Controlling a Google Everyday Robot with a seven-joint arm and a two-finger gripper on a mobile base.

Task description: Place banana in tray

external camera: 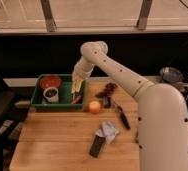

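Observation:
The green tray (39,102) sits at the table's back left, with a red bowl (50,80) and a white cup (50,94) inside it. My gripper (76,89) hangs at the end of the white arm over the tray's right end, pointing down. It is opening around the banana (76,83), a pale yellow piece held nearly upright just above the tray floor. A small orange-red item (77,99) lies in the tray below it.
An orange ball (94,106) rests on the wooden table (57,140) just right of the tray. A dark reddish cluster (107,89), a black tool (123,119), a white crumpled packet (108,131) and a dark flat packet (97,146) lie nearby. A metal pot (170,75) stands far right.

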